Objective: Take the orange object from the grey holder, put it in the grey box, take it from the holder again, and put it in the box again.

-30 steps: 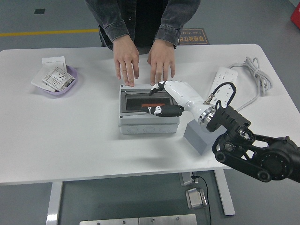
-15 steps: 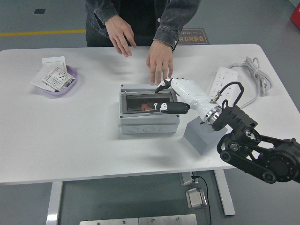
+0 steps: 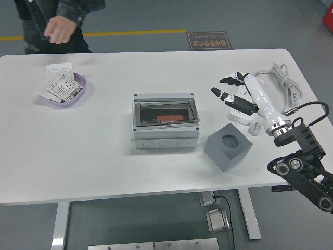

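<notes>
- The right hand (image 3: 229, 88) has pulled back from the box (image 3: 165, 136). It now hangs over the power strip (image 3: 242, 104) at the table's right side, well clear of both box and holder (image 3: 228, 151).
- Its fingers are spread loosely and hold nothing.
- The orange object (image 3: 166, 119) lies inside the box, under the see-through lid, near the middle of the recess. A second ago the hand was over that spot; the object has been let go there.
- The holder stands just right of the box, and its round socket shows empty.
- The person (image 3: 61, 28) who had both hands at the box's far edge has moved off to the table's far left corner; only one hand and a dark sleeve show there.
- The left hand is out of view.
- The tray (image 3: 79, 82) with cards sits untouched at the far left of the table (image 3: 104, 166).
- Judgement: one placement looks done. The task asks for a second pick from the holder, but the holder is empty, so the object would first have to be put back there. The robot's withdrawn hand fits a pause for that reset.
</notes>
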